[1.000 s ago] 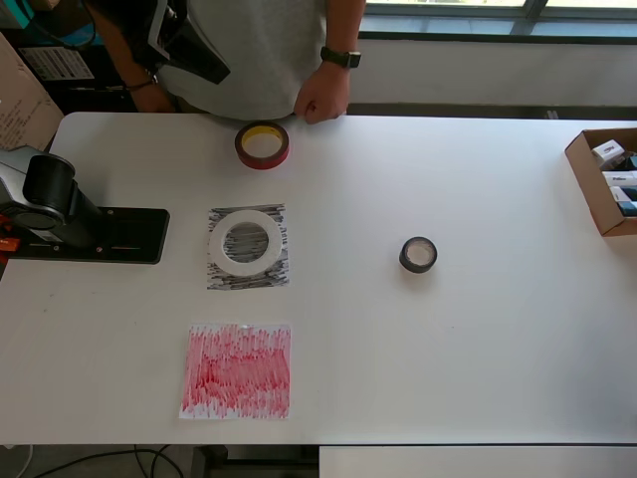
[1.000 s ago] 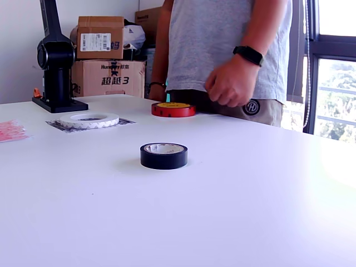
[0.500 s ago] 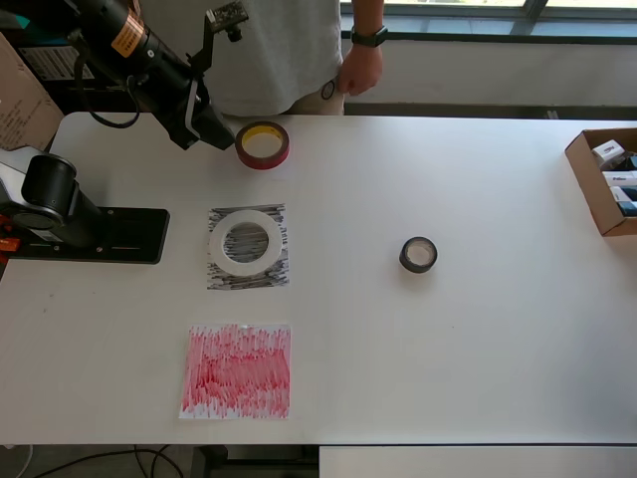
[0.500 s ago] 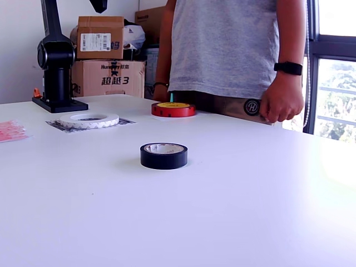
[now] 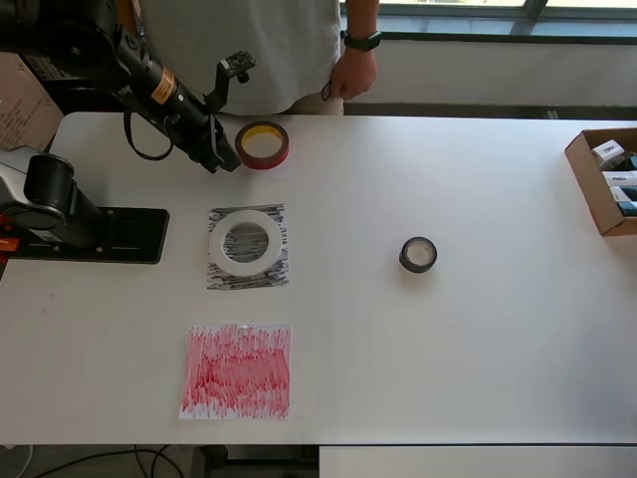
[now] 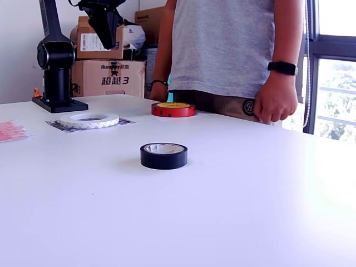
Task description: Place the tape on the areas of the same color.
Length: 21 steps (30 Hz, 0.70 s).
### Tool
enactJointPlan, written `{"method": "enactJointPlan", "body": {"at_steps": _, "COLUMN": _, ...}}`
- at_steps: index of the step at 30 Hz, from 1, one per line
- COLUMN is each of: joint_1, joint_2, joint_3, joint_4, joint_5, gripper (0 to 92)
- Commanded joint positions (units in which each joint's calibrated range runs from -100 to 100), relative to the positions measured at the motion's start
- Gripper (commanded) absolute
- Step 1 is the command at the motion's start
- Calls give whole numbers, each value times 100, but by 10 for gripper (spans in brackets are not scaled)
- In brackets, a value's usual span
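Observation:
The red tape roll [image 5: 283, 149] with a yellowish core lies flat near the table's far edge; it also shows in the exterior view [image 6: 173, 109]. The white ring [image 5: 219, 249] lies on the black scribbled patch [image 5: 277, 277], seen in the exterior view too as ring [image 6: 89, 119] on patch [image 6: 125, 121]. The small black roll [image 5: 406, 256] lies alone mid-table, nearest the camera in the exterior view [image 6: 163, 159]. The red patch [image 5: 237, 370] is bare and shows at the exterior view's left edge [image 6: 10, 130]. My gripper [image 5: 225, 159] hangs above the table just left of the red roll in the overhead view, looks shut and holds nothing; the exterior view [image 6: 113, 45] shows it well above the table.
The arm's black base [image 5: 90, 234] stands at the overhead view's left. A person [image 5: 269, 50] stands behind the far edge, hand [image 5: 353, 75] near the red roll. An open cardboard box [image 5: 597, 189] sits at the right edge. Stacked cartons [image 6: 103, 61] stand behind the table.
The arm has come almost straight down toward the red roll. The person's hand has drawn back from the table near the red roll.

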Motion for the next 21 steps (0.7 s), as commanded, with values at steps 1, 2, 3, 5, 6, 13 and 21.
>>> {"method": "enactJointPlan", "body": {"at_steps": 1, "joint_1": 108, "joint_2": 447, "joint_3": -55, "joint_4": -234, "joint_5": 300, "gripper": 2}}
{"method": "enactJointPlan", "body": {"at_steps": 2, "joint_1": 155, "joint_2": 616, "joint_3": -101, "joint_4": -242, "joint_5": 414, "gripper": 2}}
{"method": "enactJointPlan", "body": {"at_steps": 3, "joint_1": 202, "joint_2": 775, "joint_3": -155, "joint_4": -234, "joint_5": 513, "gripper": 2}}
{"method": "enactJointPlan", "body": {"at_steps": 5, "joint_1": 289, "joint_2": 1130, "joint_3": -301, "joint_4": -234, "joint_5": 758, "gripper": 2}}
{"method": "enactJointPlan", "body": {"at_steps": 6, "joint_1": 336, "joint_2": 1299, "joint_3": -392, "joint_4": -234, "joint_5": 881, "gripper": 2}}
{"method": "enactJointPlan", "body": {"at_steps": 13, "joint_1": 644, "joint_2": 2178, "joint_3": -1091, "joint_4": -234, "joint_5": 1462, "gripper": 2}}
{"method": "enactJointPlan", "body": {"at_steps": 21, "joint_1": 944, "joint_2": 2393, "joint_3": -1191, "joint_4": -234, "joint_5": 2027, "gripper": 124}}
